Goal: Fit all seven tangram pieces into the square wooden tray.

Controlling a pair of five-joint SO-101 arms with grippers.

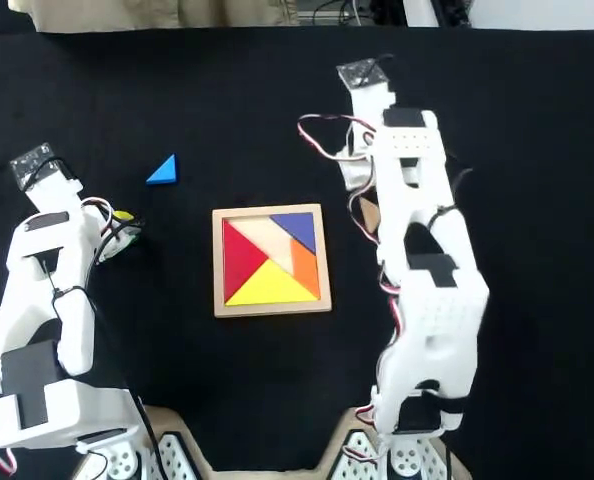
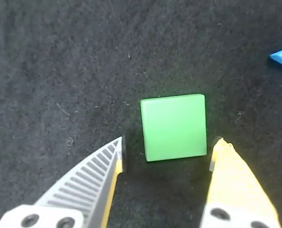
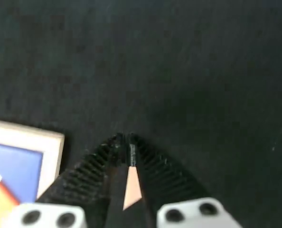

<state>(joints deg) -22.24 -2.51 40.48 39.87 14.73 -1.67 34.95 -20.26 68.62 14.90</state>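
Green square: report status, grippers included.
Left gripper open, straddling green square, not closed on it. Right gripper shut beside tray. Blue triangle loose on cloth, apart from square.

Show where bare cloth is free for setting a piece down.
Free: the cloth between the tray and the arm bases, and the wide strip beyond the tray's far edge. Crowded: left, around the blue triangle, green square and open left pincer; right, under the right arm.

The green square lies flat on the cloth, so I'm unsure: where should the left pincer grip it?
Across its two opposite side edges, from straight above: the green square lies flat with straight parallel sides, and the open left pincer flanks its near corners.
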